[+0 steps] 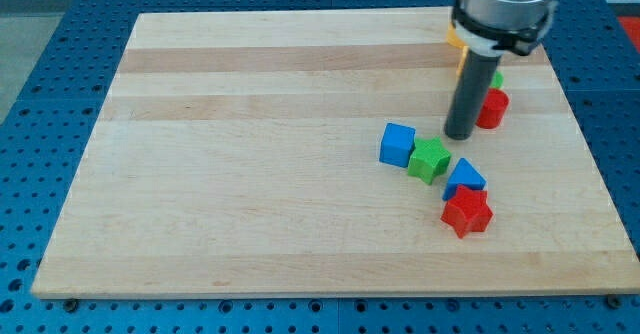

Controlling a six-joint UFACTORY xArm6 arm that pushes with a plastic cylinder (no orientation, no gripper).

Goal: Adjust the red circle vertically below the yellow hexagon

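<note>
My tip (pixel 459 135) rests on the board at the view's right. The red circle (pixel 491 108) sits just right of the tip, touching or nearly touching it. A small piece of a green block (pixel 497 78) shows just above the red circle, mostly hidden by the rod. The yellow hexagon (pixel 455 40) is above that, largely hidden behind the arm; only its left edge and an orange-yellow sliver show.
Below and left of the tip lie a blue cube (pixel 397 144), a green star-like block (pixel 430 160), a blue triangle (pixel 465 177) and a red star (pixel 467 212) in a diagonal row. The wooden board (pixel 250 154) lies on a blue perforated table.
</note>
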